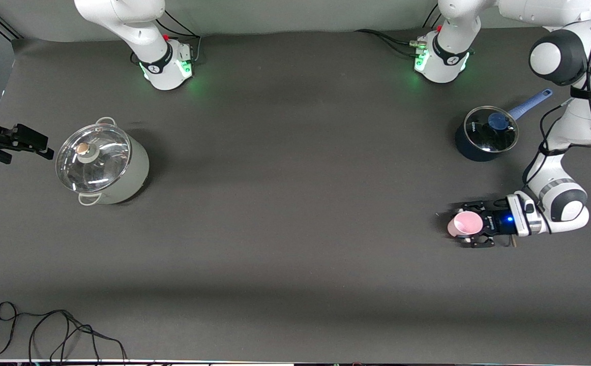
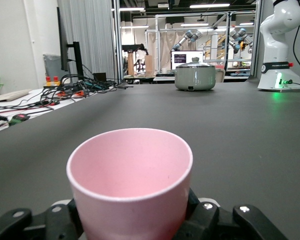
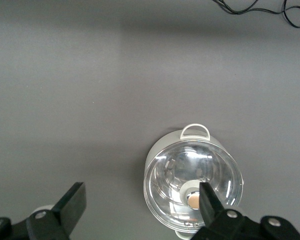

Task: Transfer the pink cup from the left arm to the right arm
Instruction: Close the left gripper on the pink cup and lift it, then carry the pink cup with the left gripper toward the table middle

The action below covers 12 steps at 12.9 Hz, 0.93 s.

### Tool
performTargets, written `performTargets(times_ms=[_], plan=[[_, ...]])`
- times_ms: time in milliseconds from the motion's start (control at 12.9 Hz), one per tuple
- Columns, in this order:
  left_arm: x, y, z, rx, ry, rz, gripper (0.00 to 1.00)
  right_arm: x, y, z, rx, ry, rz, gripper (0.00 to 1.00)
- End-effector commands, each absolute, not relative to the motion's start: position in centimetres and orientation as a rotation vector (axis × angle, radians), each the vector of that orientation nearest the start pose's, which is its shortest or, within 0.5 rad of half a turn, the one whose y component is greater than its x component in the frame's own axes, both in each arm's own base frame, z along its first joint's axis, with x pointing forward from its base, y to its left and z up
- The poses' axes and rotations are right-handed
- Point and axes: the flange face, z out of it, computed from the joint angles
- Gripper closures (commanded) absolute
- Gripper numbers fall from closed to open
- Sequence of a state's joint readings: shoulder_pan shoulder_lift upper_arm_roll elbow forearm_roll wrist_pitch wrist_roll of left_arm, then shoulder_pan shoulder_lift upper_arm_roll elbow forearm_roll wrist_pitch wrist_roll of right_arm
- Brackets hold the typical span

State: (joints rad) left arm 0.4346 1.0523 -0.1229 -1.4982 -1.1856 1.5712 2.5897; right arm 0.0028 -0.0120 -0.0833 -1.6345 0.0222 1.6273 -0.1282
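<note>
Gray table point(image 1: 295, 254), claw-held pink cup point(image 1: 466, 223)

Pink cup point(image 1: 467, 223), dark grey table point(image 1: 295, 229)

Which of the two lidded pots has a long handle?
The small dark blue pot near the left arm's base; its blue handle sticks out sideways. The pale green pot has only loop handles.

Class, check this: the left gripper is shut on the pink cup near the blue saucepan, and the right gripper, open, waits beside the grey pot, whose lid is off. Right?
One error: the grey pot has its glass lid on, as the front view shows. The rest stands.
</note>
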Motion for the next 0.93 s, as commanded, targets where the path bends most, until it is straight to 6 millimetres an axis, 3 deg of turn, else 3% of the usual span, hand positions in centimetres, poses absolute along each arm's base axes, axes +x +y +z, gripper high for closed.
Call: performTargets(times_ms=[0, 155, 310, 542, 774, 852], plan=[[63.6, 6.6, 7.8, 1.228, -1.324, 1.246, 1.00, 54.9, -4.4, 61.4, -3.124, -0.066, -0.012, 0.00], [65.6, 3.0, 10.0, 1.153, -1.365, 1.277, 1.00, 54.9, -4.5, 61.3, -3.124, -0.064, -0.010, 0.00], [67.1, -2.1, 11.7, 1.093, -1.364, 1.288, 1.00, 54.9, -4.5, 61.3, -3.124, -0.064, -0.010, 0.00], [68.9, -7.7, 12.7, 1.171, -1.364, 1.320, 1.00, 55.0, -4.4, 61.3, -3.123, -0.049, -0.008, 0.00], [70.2, -14.1, 15.2, 1.226, -1.344, 1.385, 1.00, 54.9, -4.6, 61.3, -3.122, -0.028, -0.008, 0.00], [70.3, -16.4, 15.9, 1.257, -1.332, 1.403, 1.00, 54.8, -4.9, 61.3, -3.120, 0.091, 0.003, 0.00]])
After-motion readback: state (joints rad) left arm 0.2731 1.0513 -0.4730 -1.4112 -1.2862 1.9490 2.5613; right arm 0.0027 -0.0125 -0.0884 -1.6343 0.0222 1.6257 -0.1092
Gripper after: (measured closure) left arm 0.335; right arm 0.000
